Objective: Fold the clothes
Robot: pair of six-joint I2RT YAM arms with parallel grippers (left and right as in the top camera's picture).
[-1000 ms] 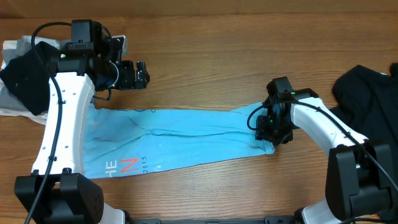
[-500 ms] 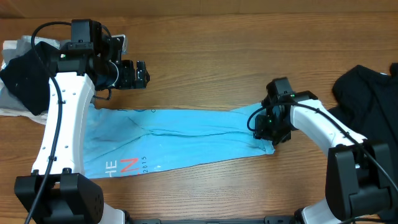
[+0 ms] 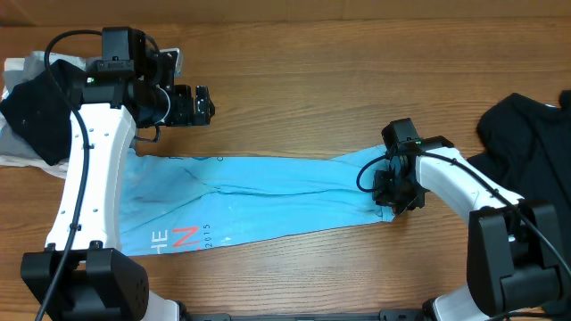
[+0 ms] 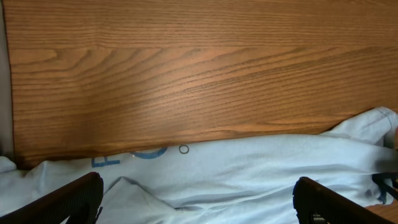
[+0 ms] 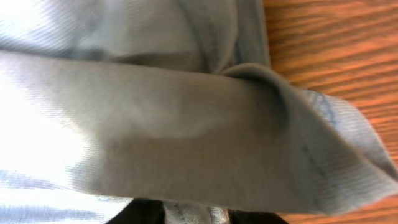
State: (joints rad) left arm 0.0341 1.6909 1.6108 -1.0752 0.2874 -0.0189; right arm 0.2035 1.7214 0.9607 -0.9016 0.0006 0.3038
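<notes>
The light blue T-shirt (image 3: pixel 259 201) lies stretched in a long band across the table's front, with coral and white lettering near its left end. My right gripper (image 3: pixel 393 198) presses down on the shirt's right end. In the right wrist view a thick fold of the T-shirt (image 5: pixel 186 124) fills the frame, and cloth sits between the dark fingertips of the right gripper (image 5: pixel 196 216). My left gripper (image 3: pixel 203 105) hovers wide open above bare wood behind the shirt's upper edge. Its view shows the left gripper (image 4: pixel 202 208) spread above bare wood. A black garment (image 3: pixel 535 143) lies at the right.
A heap of white and black cloth (image 3: pixel 27 107) lies at the far left edge. Bare wooden tabletop (image 3: pixel 303 80) stretches behind the shirt between the two arms.
My right gripper has shifted slightly toward the shirt's right corner and its jaws have narrowed on the cloth. The left arm has not moved.
</notes>
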